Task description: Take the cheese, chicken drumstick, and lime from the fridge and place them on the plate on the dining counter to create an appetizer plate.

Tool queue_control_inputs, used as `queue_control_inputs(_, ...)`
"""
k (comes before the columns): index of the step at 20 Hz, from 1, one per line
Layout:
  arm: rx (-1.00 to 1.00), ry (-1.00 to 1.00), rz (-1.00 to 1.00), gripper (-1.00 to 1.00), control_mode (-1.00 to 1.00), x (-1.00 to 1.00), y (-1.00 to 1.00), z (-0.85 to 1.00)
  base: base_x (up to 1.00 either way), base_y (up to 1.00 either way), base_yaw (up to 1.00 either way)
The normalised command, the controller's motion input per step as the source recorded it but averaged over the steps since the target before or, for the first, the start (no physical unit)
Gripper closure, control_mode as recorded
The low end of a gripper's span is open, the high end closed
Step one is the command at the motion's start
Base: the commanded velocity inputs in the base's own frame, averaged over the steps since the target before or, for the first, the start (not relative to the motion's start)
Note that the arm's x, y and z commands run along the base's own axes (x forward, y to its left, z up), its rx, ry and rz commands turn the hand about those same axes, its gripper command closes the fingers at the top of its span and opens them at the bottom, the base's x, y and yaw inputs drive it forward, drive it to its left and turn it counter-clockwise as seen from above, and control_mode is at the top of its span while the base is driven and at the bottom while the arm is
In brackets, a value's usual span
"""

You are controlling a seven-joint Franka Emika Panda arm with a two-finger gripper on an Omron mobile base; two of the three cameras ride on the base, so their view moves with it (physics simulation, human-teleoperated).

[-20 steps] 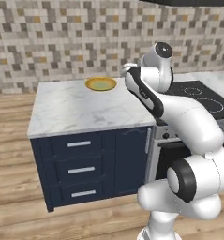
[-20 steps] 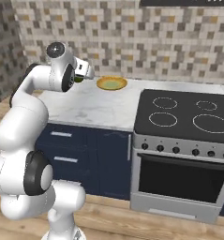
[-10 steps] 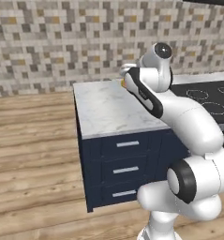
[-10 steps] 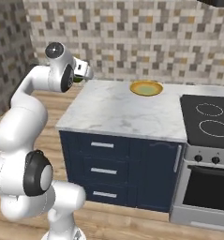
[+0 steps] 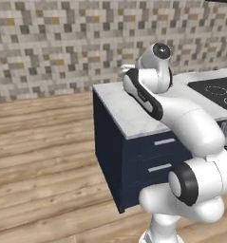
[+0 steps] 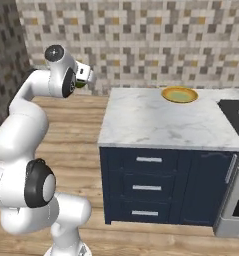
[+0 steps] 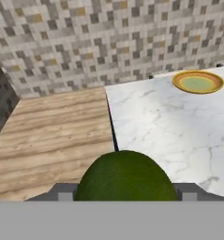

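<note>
A white robot arm holds a dark green lime (image 7: 126, 177) between its jaws, which are closed around it. The gripper (image 6: 83, 78) hangs in the air beside the left end of the white marble table (image 6: 156, 122). A yellow-rimmed plate (image 6: 179, 94) sits at the table's far edge, well apart from the lime.

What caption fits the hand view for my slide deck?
Jaws gripping the lime, facing the dining counter and its plate.
</note>
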Motion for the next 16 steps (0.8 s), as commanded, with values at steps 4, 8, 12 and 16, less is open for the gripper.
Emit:
queue_control_inputs(4, 0.0, 0.0, 0.0, 1.0, 1.0, 0.0, 0.0, 0.0, 0.06, 1.0, -0.37)
queue_control_inputs(8, 0.0, 0.0, 0.0, 1.0, 1.0, 0.0, 0.0, 0.0, 0.36, 1.0, -0.49)
queue_control_inputs(12, 0.0, 0.0, 0.0, 1.0, 1.0, 0.0, 0.0, 0.0, 0.67, 1.0, -0.59)
queue_control_inputs(16, 0.0, 0.0, 0.0, 1.0, 1.0, 0.0, 0.0, 0.0, 0.95, 0.92, -0.65)
